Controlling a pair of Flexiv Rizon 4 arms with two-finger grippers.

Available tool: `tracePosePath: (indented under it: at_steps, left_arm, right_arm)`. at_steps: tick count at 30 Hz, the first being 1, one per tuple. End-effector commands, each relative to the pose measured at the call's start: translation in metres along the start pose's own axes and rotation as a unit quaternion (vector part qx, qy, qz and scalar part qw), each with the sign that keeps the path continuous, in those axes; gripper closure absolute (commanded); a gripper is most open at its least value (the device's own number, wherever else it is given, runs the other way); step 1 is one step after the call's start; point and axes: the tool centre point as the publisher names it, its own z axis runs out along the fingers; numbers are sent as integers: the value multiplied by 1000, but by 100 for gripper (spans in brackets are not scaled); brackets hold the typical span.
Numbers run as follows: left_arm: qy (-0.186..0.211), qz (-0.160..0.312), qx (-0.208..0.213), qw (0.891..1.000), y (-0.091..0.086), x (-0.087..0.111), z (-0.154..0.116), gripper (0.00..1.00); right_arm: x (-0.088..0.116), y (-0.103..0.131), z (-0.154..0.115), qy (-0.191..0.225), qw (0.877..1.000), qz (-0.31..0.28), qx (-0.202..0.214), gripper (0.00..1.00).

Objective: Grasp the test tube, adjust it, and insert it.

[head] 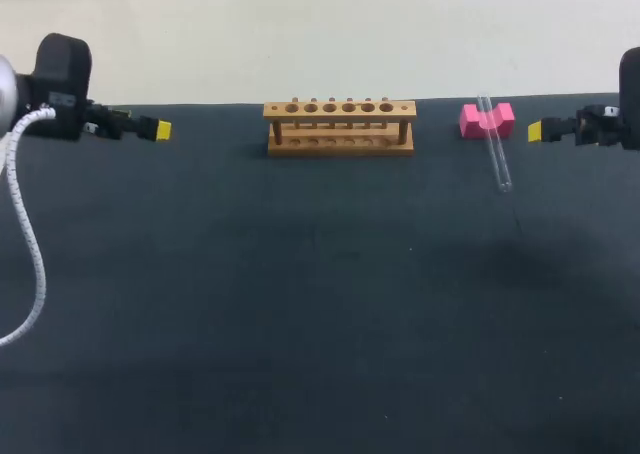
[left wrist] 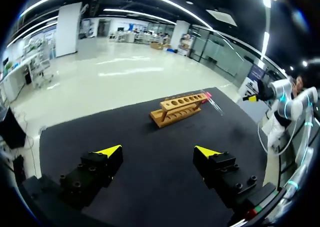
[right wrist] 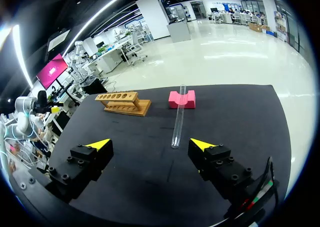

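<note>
A clear glass test tube lies tilted, its upper end resting in the notch of a pink block and its lower end on the black table. A wooden rack with a row of holes stands at the far middle. My left gripper hovers at the far left, open and empty. My right gripper is at the far right, just beside the pink block, open and empty. In the right wrist view the test tube lies ahead of my open right gripper, with the pink block and rack beyond.
A white cable hangs from my left arm over the table's left side. In the left wrist view the rack and test tube sit far ahead of my left gripper, with my right arm past them.
</note>
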Motion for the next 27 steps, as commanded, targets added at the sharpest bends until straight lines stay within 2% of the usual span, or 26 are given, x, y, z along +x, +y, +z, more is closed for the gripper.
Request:
tracePosePath:
  at_steps: [1,4,9,16,21,24,27]
  left_arm:
    - [-42,84,135,986,21,-4,18,0]
    - [-53,130,168,976,28,-10,26,0]
    - [-61,181,203,960,37,-14,44,0]
    - [-66,206,241,946,46,-19,71,0]
    - [-72,231,264,934,43,-21,85,0]
    - [-65,234,260,934,37,-21,95,0]
    - [-68,237,277,929,31,-19,99,0]
  right_arm:
    - [0,2,-1,0,1000,0,5,0]
    - [0,2,-1,0,1000,0,5,0]
    - [0,2,-1,0,1000,0,5,0]
    - [0,2,-1,0,1000,0,5,0]
    - [0,2,-1,0,1000,0,5,0]
    - [0,2,-1,0,1000,0,5,0]
    - [0,2,-1,0,1000,0,5,0]
